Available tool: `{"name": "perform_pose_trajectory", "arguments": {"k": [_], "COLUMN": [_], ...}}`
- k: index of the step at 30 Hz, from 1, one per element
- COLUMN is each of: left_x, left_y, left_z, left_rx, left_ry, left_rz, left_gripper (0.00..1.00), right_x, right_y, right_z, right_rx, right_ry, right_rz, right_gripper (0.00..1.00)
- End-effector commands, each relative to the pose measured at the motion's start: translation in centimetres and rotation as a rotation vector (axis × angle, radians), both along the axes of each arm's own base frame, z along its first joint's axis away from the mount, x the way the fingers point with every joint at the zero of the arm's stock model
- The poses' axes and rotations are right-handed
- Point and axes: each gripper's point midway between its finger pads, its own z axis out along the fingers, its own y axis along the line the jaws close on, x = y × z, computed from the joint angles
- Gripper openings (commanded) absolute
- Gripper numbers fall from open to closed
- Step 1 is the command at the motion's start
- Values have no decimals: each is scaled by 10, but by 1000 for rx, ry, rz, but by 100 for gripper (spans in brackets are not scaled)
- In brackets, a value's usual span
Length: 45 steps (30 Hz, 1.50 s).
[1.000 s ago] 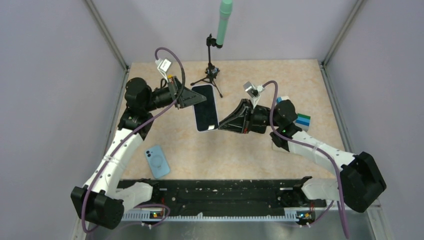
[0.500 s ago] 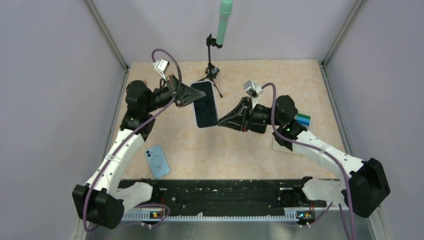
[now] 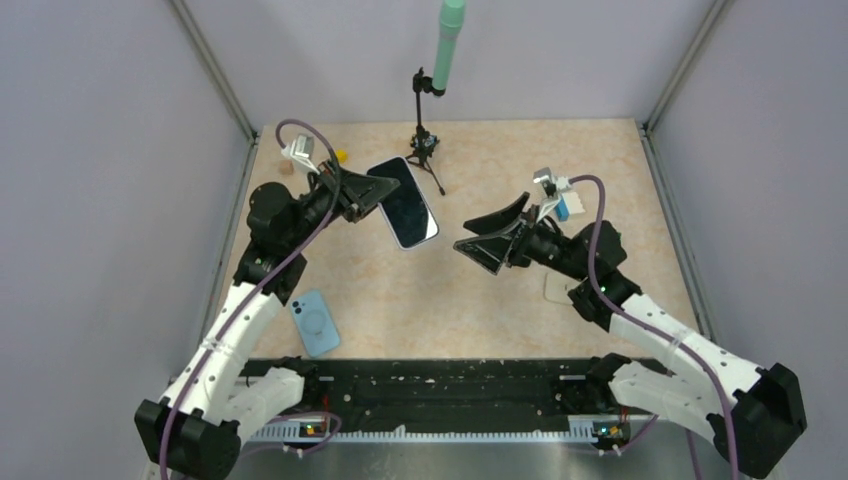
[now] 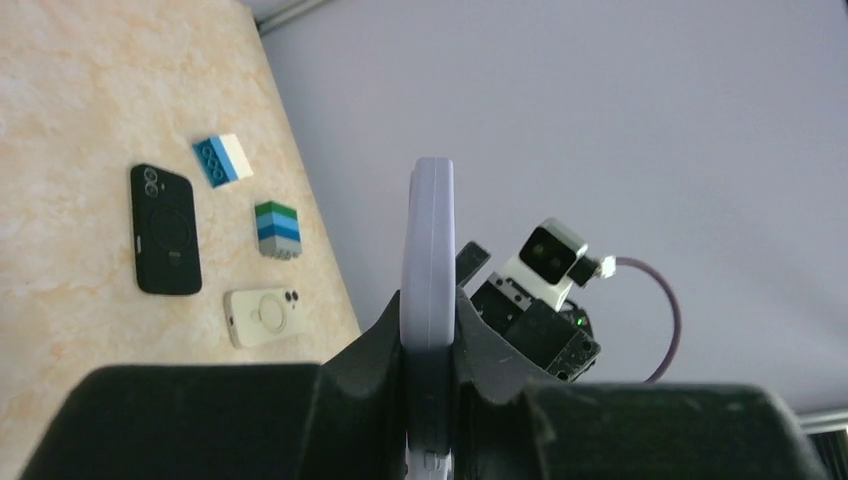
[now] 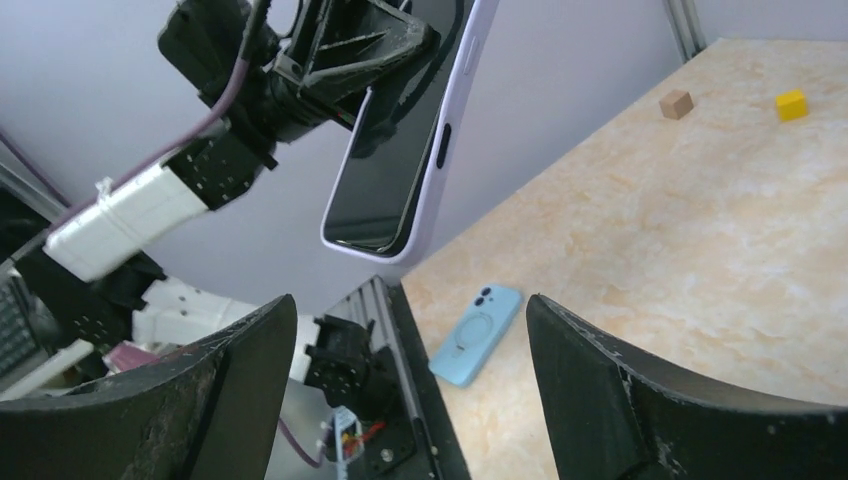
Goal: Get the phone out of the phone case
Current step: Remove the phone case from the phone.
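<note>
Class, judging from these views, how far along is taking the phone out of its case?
Done: the phone is off the table. In hand: the left end effector clamps it; the right end effector stands open, apart. Left: its lilac rim may be a case, so separation looks undone.

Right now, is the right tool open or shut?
Open: the right tool shows its two fingers wide apart in the wrist view, holding nothing.
</note>
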Motion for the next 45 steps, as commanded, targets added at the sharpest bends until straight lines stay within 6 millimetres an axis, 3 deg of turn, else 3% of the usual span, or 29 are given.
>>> {"name": "perform_pose_trajectory", "arguments": {"k": [1,7,8,13,15,18,22,26,29,39,45], "left_x": [8,16,20,27,30,32,31,32,32,38,45], "left_y": [14,7,7,8,10,15,16,17,17,14,12], "left_z": [35,25,20,13,11,13,18,14,15,15,5], "left_rx": [-124,-239,-245,-283,-294,-314,-302,-328,-340,-278,-245], "left_ry": [-74,4,20,49,57,60,49,79,76,80,122], "left_rz": [108,69,75,88,107,131,133,136,130,144,159], "left_gripper": [0,0,0,0,0,0,0,0,0,0,0], "right_x": [-6,-13,-15,4,9,16,22,18,21,31,27], "right_y": [-1,28,31,50,52,52,63,75,79,88,100], "right_z": [21,18,26,19,21,24,26,26,17,-15,-27], "right_rx": [155,266,323,370,395,411,378,351,300,159,71], "right_ry": [107,235,226,310,302,300,282,265,264,170,34], "right_rz": [4,15,34,20,11,-14,-14,42,25,-19,36], "right_gripper": [83,83,84,85,80,63,51,51,53,35,36]}}
